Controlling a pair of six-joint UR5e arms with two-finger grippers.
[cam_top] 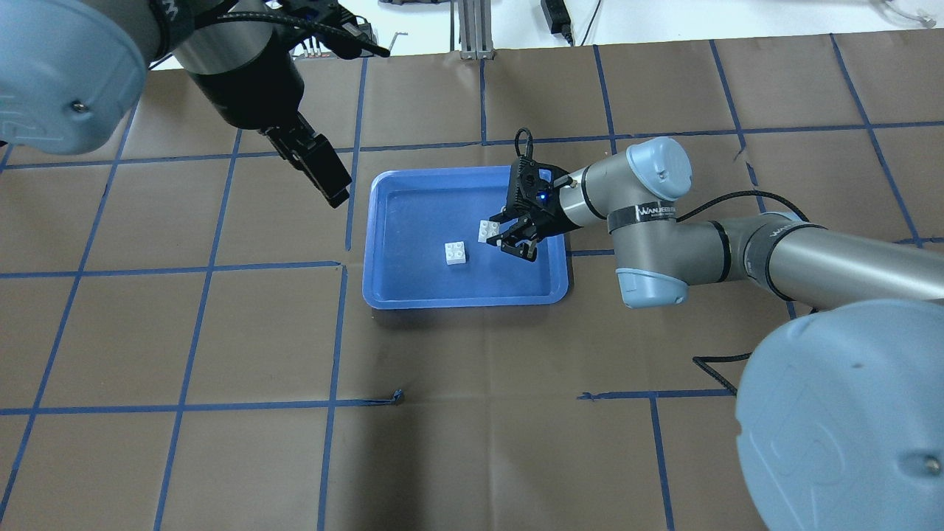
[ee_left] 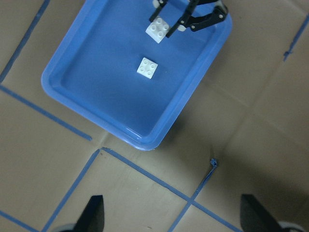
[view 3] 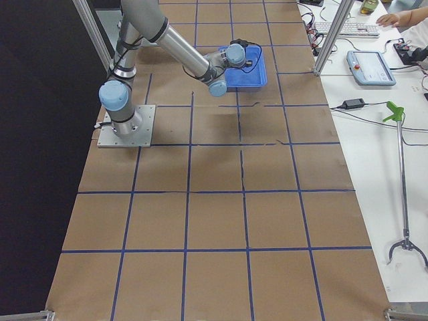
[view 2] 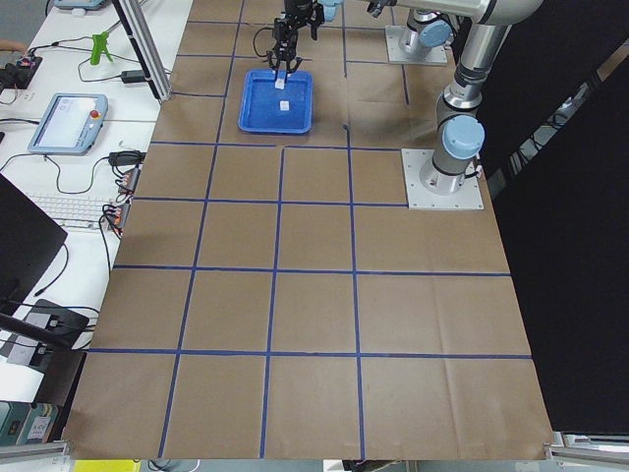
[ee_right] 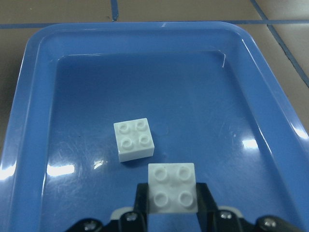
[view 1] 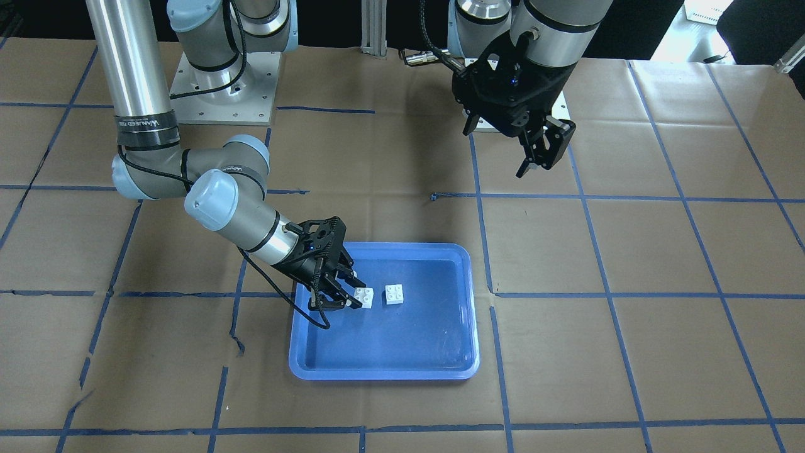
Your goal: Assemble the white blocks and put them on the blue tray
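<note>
Two white blocks (view 1: 395, 294), one blue tray (view 1: 402, 343)

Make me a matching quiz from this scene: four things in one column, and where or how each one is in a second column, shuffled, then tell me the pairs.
Column one:
1. left gripper
2. right gripper
3. loose white block
4. blue tray

Column two:
a. lies alone on the tray floor
b. closed around a white block
c. open and empty, off to the side of the tray
d. sits on the brown paper

Pairs: 1-c, 2-b, 3-a, 4-d
</note>
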